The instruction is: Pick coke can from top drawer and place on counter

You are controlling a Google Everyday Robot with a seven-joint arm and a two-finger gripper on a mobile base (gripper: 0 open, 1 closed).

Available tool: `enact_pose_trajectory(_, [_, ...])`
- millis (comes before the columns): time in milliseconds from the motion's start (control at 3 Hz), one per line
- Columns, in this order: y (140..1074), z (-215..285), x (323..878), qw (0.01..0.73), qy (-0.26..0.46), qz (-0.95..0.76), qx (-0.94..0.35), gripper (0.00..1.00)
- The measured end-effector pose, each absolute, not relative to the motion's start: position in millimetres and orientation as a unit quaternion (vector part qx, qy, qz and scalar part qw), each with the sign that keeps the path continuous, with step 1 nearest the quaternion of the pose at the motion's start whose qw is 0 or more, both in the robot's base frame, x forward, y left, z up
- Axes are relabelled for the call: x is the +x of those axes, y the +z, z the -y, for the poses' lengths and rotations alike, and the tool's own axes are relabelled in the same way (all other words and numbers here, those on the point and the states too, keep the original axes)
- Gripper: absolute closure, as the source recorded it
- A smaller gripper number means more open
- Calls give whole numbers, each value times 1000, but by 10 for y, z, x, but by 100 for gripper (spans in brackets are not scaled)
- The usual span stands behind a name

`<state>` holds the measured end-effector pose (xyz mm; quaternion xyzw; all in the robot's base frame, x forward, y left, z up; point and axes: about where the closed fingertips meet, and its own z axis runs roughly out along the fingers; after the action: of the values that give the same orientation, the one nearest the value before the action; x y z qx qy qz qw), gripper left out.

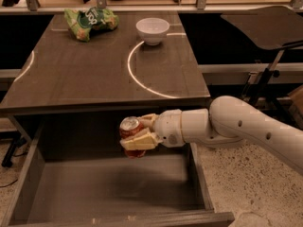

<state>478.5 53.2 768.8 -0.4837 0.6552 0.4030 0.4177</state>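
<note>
Currently held: can (129, 126), clear above drawer (113, 188) floor.
Gripper (136, 131): centre frame, fingers (142, 140) clamped across can for carrying.
Counter (85, 74): destination above, not yet reached.

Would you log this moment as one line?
gripper shut on coke can | over open top drawer | not yet on counter

Red can (131, 126), silver top visible, clamped in gripper (137, 131), held in air over open drawer (113, 188), just below surface's (85, 74) front edge. Drawer: grey-brown, low walls, pulled out. Surface: dark wood-grain w/ 2 pale curved lines.
</note>
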Motion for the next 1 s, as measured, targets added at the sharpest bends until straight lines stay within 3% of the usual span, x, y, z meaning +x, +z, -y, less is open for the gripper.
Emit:
enact_pose_trajectory(333, [7809,-673,4726,427,406,-640,-494,100])
enact_pose_trajectory(1000, [9017,-1233,4892,476,345,-562,-582,100])
